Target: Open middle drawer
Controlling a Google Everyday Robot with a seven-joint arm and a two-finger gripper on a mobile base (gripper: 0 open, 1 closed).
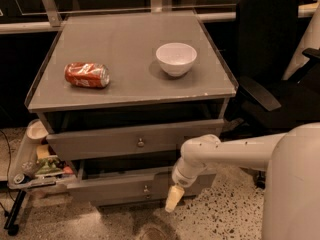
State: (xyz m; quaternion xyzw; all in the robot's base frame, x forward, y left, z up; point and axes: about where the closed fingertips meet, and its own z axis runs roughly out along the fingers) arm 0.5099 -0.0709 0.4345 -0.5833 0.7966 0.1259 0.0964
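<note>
The middle drawer (100, 143) is a grey flat front with a small round metal knob (140, 143) at its centre. It stands a little forward of the cabinet under the tabletop. My gripper (171, 198) hangs from the white arm (225, 151), pointing down with a cream tip. It is in front of the lower drawer (115, 188), just right of that drawer's knob (146, 188). It is below and to the right of the middle drawer's knob and holds nothing that I can see.
A red soda can (86, 75) lies on its side and a white bowl (176, 58) stands on the grey tabletop (130, 39). A black office chair (272, 69) stands at the right. A side tray with small items (37, 166) hangs at the cabinet's left. Speckled floor is below.
</note>
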